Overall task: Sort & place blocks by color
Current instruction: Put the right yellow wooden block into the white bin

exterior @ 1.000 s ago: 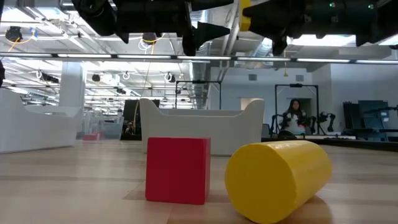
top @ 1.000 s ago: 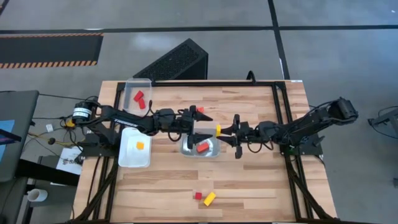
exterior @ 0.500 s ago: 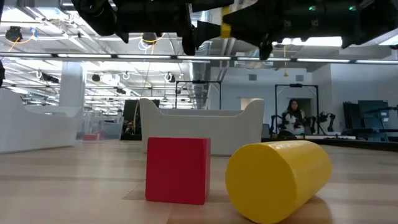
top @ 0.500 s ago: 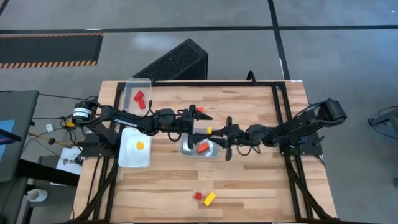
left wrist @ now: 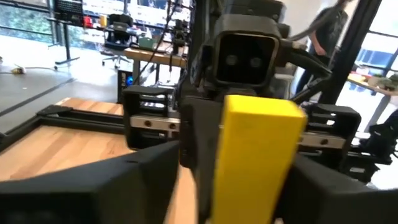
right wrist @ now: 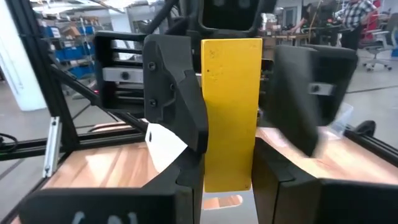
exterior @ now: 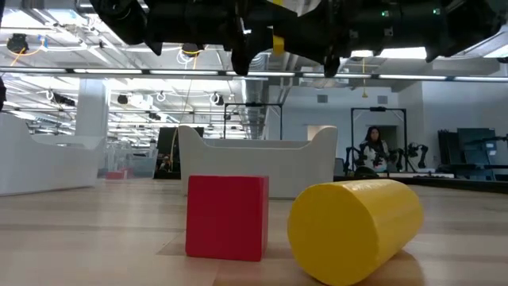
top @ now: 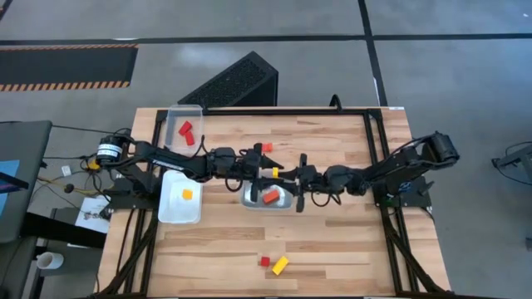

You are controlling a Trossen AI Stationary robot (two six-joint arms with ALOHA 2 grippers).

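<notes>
High view, operator: you have three clear trays on the wooden table point(top: 332, 241). The tray at upper left point(top: 184, 121) holds two red blocks point(top: 186, 131). The white-looking tray point(top: 170, 208) at the left edge holds one orange block point(top: 187, 193). The middle tray point(top: 252, 199) holds a red-orange block point(top: 271, 197), and both arms meet just above it. At lower centre, loose on the wood, a small red cube point(top: 265, 261) sits near a yellow piece point(top: 280, 265).

You can see the yellow bar point(top: 275, 172) as a mere speck between the two grippers here. The right wrist view shows you much more: the bar point(right wrist: 231, 112) stands upright, clamped at its lower end by the right gripper point(right wrist: 225, 171), while the left gripper point(right wrist: 249, 93) faces it with one finger against the bar's side and the other standing clear of it, so it has not clenched. The left wrist view gives you the reverse angle, the bar point(left wrist: 255, 155) standing in the lower part of the frame.

The low view alone shows you that the loose yellow piece point(exterior: 355, 229) is a cylinder lying on its side, with the red cube point(exterior: 227, 217) beside it and the middle tray point(exterior: 255, 163) behind.
</notes>
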